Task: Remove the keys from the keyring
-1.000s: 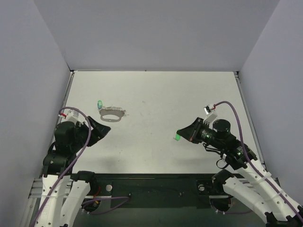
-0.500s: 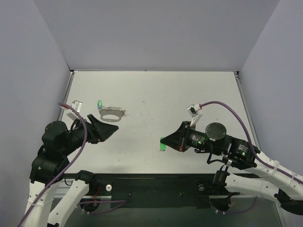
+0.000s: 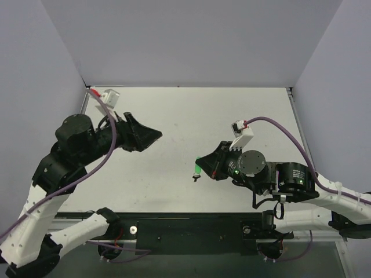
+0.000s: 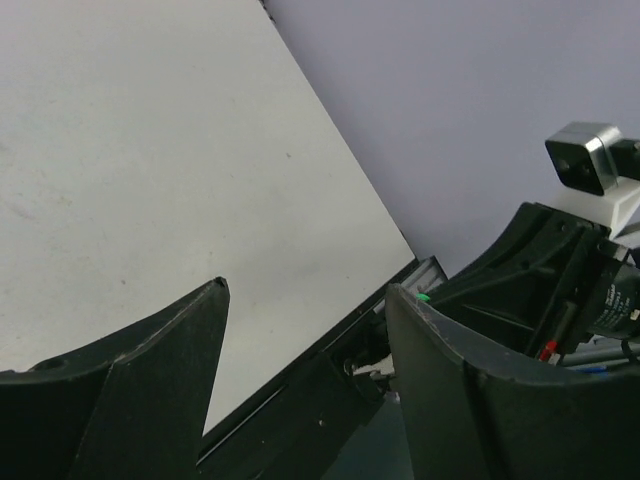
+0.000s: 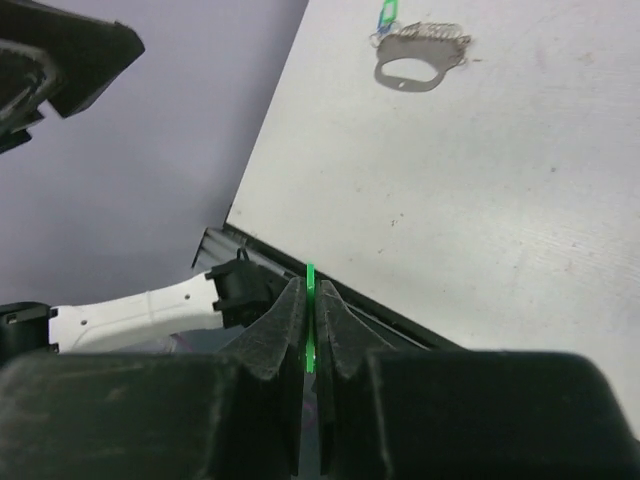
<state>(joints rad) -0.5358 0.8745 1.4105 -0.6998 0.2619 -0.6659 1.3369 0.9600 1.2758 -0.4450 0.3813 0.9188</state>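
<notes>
My right gripper (image 3: 201, 167) is shut on a green-headed key (image 3: 197, 169), held edge-on between the pads (image 5: 310, 300) above the table's near middle; its small blade hangs below. The keyring (image 5: 420, 62), a silvery oval loop with a toothed upper edge, lies flat on the table far from that gripper, with a second green key (image 5: 388, 15) at its upper left end. In the top view my raised left gripper (image 3: 155, 135) hides the ring. The left gripper (image 4: 305, 300) is open and empty, high above the table and pointing towards the right arm.
The white table (image 3: 232, 121) is boxed in by grey walls at the back and both sides. A black rail (image 3: 191, 223) runs along the near edge. The right arm's camera (image 4: 585, 165) and body show close to the left gripper's right finger.
The left arm has risen and swung right and back, now covering the keyring from above. The right gripper has moved left and slightly up with the green key in it.
</notes>
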